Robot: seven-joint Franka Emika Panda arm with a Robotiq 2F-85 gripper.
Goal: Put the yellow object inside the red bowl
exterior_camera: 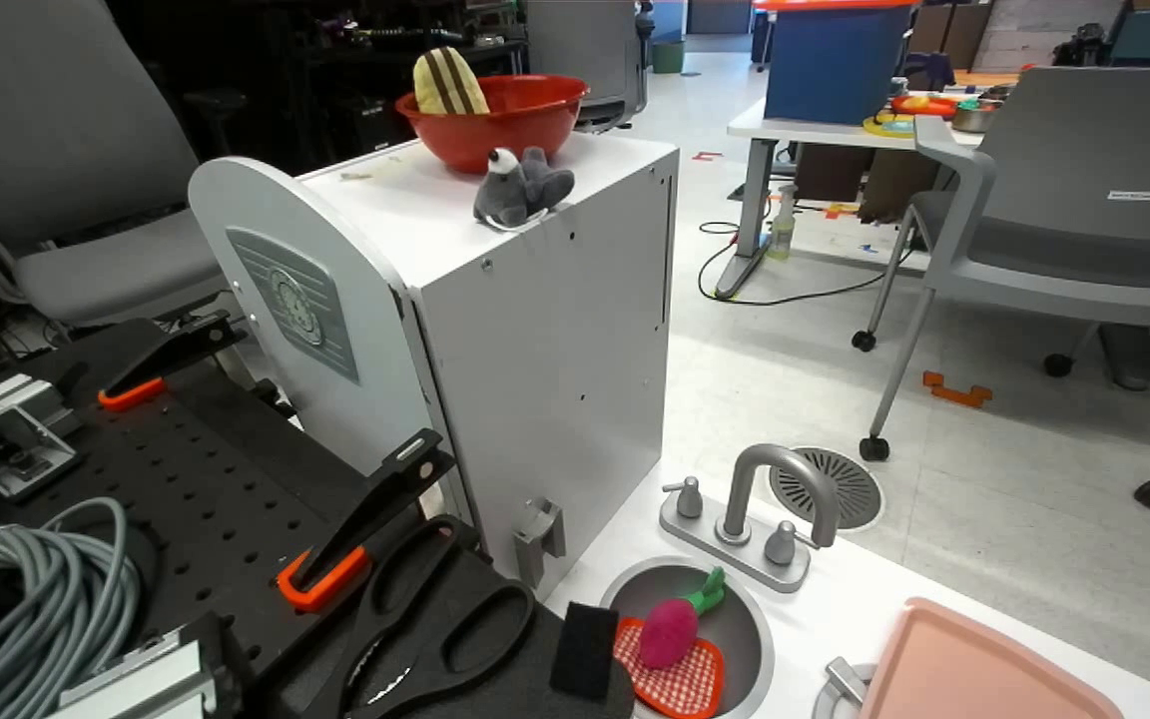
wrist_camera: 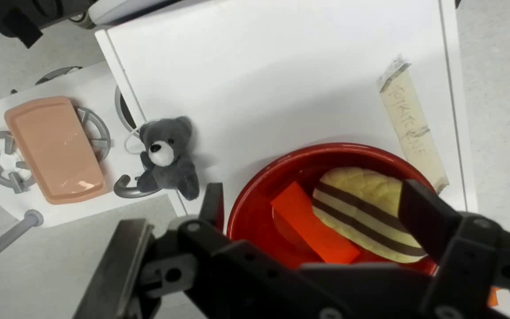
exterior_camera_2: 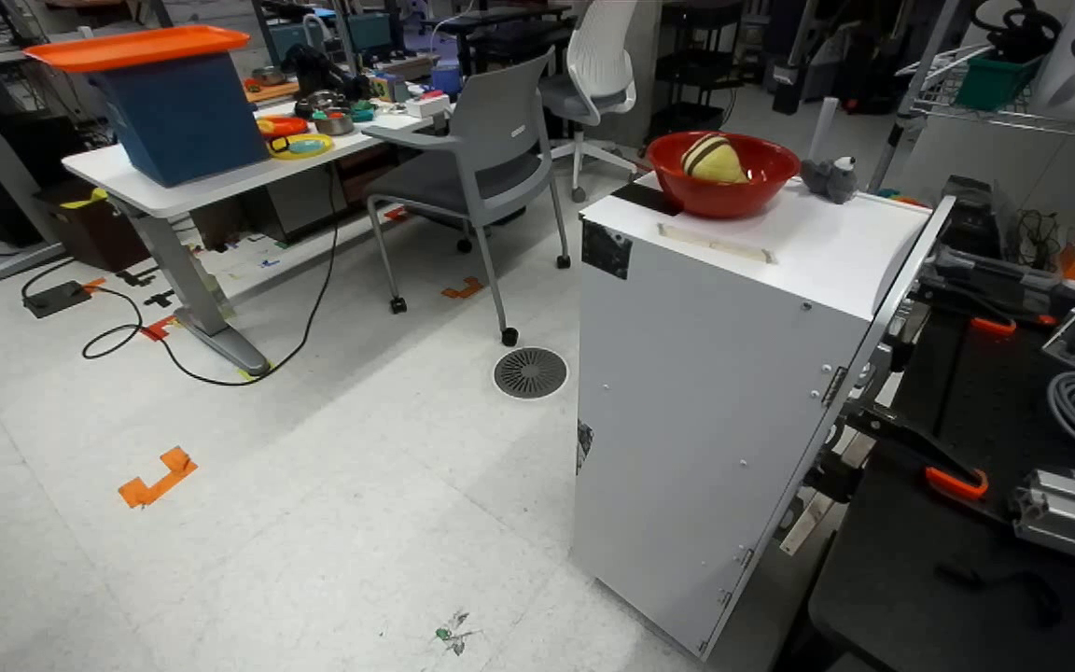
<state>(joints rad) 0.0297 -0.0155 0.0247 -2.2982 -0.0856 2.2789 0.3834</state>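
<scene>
Clearly, the striped yellow toy [wrist_camera: 361, 212] is contained in the red bowl [wrist_camera: 255, 215]; in the wrist view its edge and the bowl's lower rim are hidden by the gripper [wrist_camera: 311, 197], jaws spread apart.

In the wrist view my gripper [wrist_camera: 314, 199], jaws spread wide, has free room from the bowl [wrist_camera: 255, 228] over the cabinet [wrist_camera: 281, 75] toward 12 o'clock. The bear [wrist_camera: 168, 159] obstructs at 10. Inside, the lump [wrist_camera: 363, 212] crowds 3 o'clock, an orange strip [wrist_camera: 314, 226] the middle; bare red shows at 9.
</scene>
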